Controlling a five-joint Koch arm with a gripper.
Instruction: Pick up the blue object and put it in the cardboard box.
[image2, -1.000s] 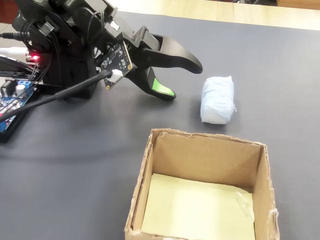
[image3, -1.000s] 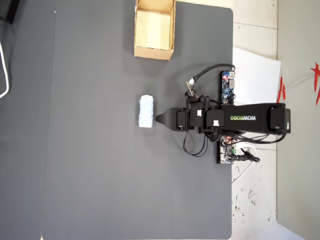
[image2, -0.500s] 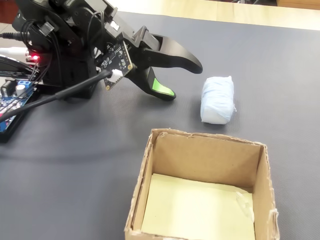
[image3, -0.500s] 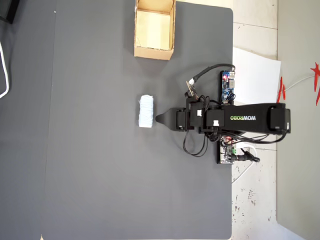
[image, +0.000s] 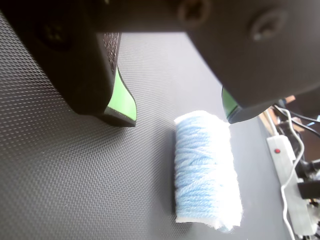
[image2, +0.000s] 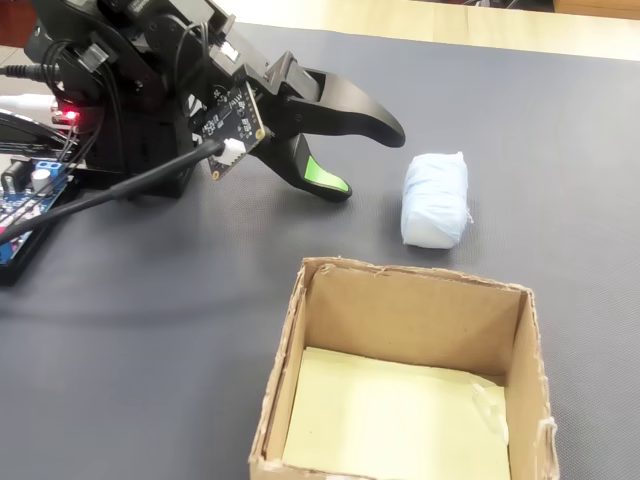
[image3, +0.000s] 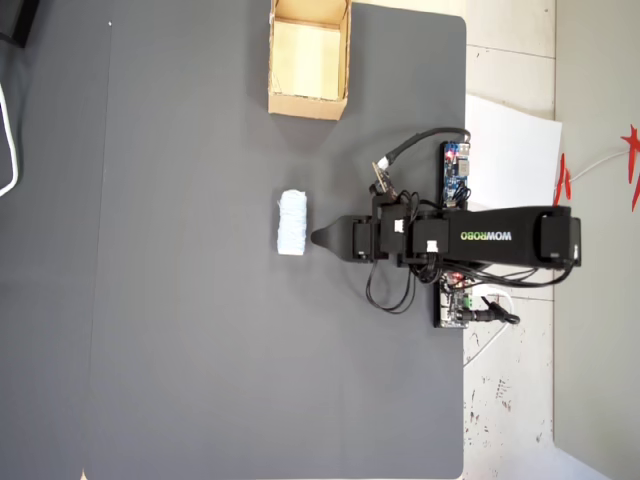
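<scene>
Cardboard box (image2: 405, 385) stands nearest in the fixed view, at about 6 o'clock: tan corrugated walls, ragged rims, a pale yellow floor, open at the top and ready to receive. Beyond it, at 1 o'clock from the box, the blue object (image2: 435, 198) lies on its side on the dark, finely woven worktop (image2: 180, 340), a soft ribbed roll of wound yarn, not yet gripped. At 10 o'clock the claw (image2: 360, 158) hangs spread, its hard black jaws with green pads apart and empty, aimed at the roll as if lining up a grasp.
</scene>
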